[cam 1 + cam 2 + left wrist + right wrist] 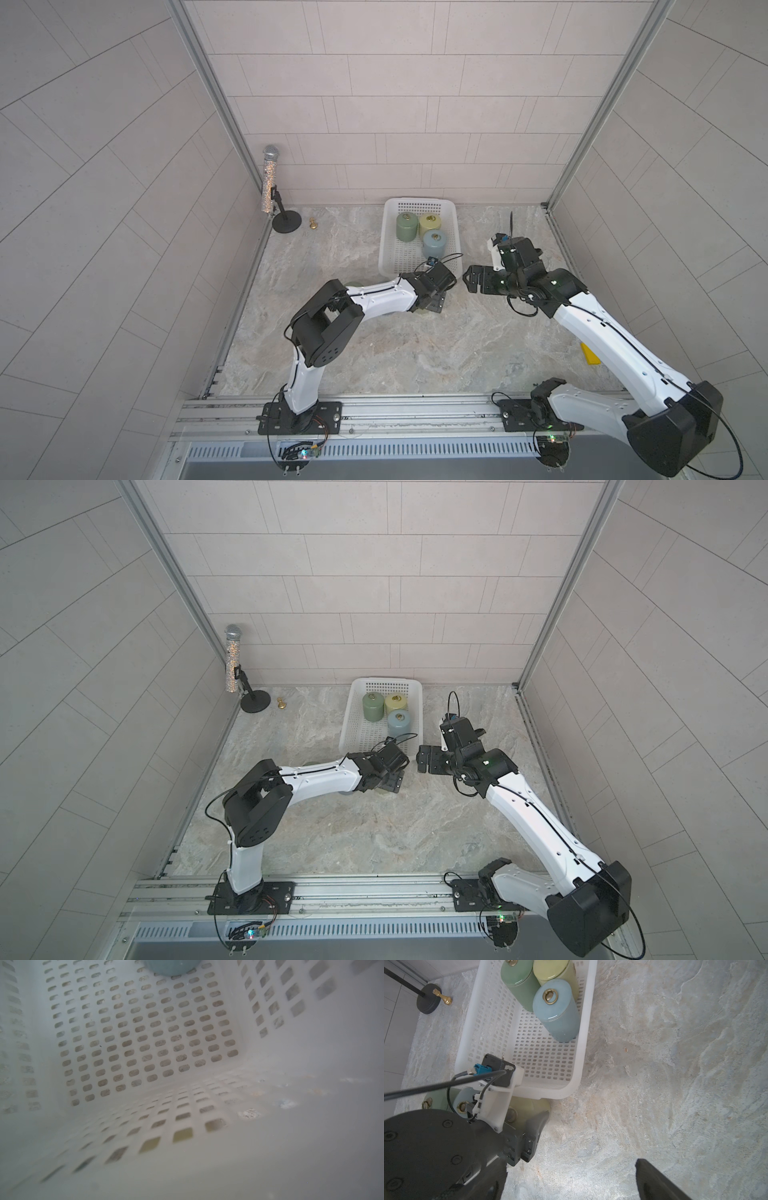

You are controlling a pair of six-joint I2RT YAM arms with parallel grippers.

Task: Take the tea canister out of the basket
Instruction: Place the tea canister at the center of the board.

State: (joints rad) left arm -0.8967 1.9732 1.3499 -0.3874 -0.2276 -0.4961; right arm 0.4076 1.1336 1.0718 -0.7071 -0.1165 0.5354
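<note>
Tea canister (535, 1105) sits on the bench (675, 1064) between the wide left jaws, outside the basket (550, 1091): it looks taken out. Squeezed or freed? Cannot tell. Right jaws hang apart, empty.

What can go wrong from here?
1. The left gripper sits over the olive canister right by the basket rim, with a pale canister just beside it. A careless retreat may topple either.
2. The right gripper, open, hangs close to the left one. Both arms reaching in may collide.
3. In the basket, the blue canister stands tight by the green canister, leaving jaws little room.
</note>
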